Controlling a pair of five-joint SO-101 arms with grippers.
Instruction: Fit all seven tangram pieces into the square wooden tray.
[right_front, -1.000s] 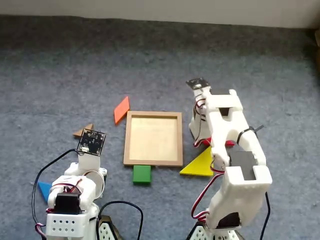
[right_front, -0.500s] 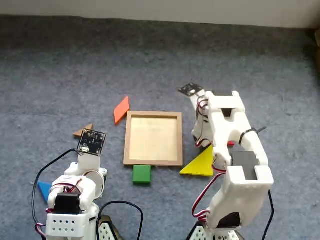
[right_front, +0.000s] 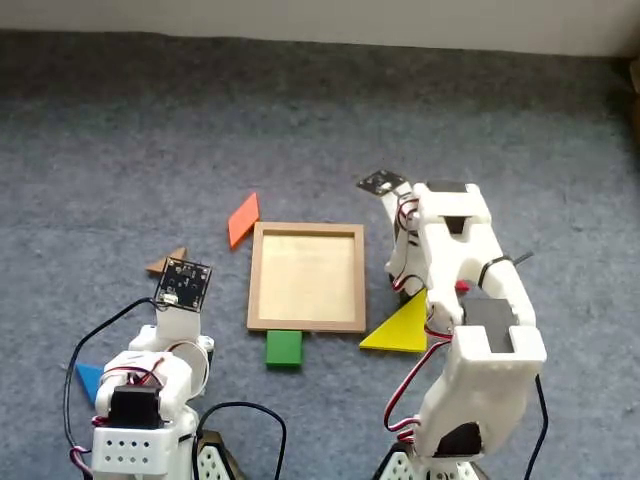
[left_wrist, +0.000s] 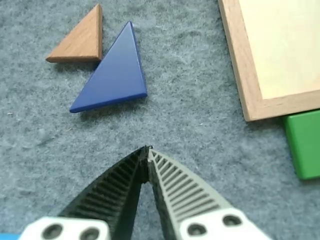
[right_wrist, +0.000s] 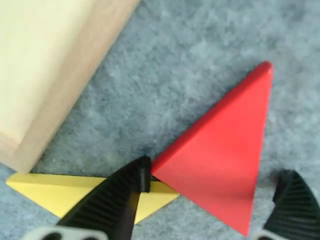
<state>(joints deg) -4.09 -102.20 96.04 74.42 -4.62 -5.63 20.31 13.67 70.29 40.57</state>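
Observation:
The square wooden tray (right_front: 305, 229) lies mid-table with nothing in it. My right gripper (right_wrist: 215, 175) is open low over the red triangle (right_wrist: 225, 150), one finger (right_wrist: 131, 187) at its corner and the other beyond its far side. The yellow triangle (right_wrist: 95, 192) touches the red one, beside the tray's rim (right_wrist: 65, 80). My left gripper (left_wrist: 146, 151) is shut and holds nothing, near a dark blue triangle (left_wrist: 114, 72) and a brown triangle (left_wrist: 80, 42). A green square (right_front: 284, 347) sits against the tray's near edge. An orange parallelogram (right_front: 243, 219) lies off its far left corner.
The right arm (right_front: 455, 260) covers most of the red triangle in the high view, with the yellow triangle (right_front: 400, 328) beside it. A light blue piece (right_front: 88, 378) lies by the left arm's base (right_front: 140, 400). Grey carpet stretches behind the tray.
The right arm's wrist has swung a little toward the tray and settled lower over the red triangle. The left arm and all pieces have stayed put.

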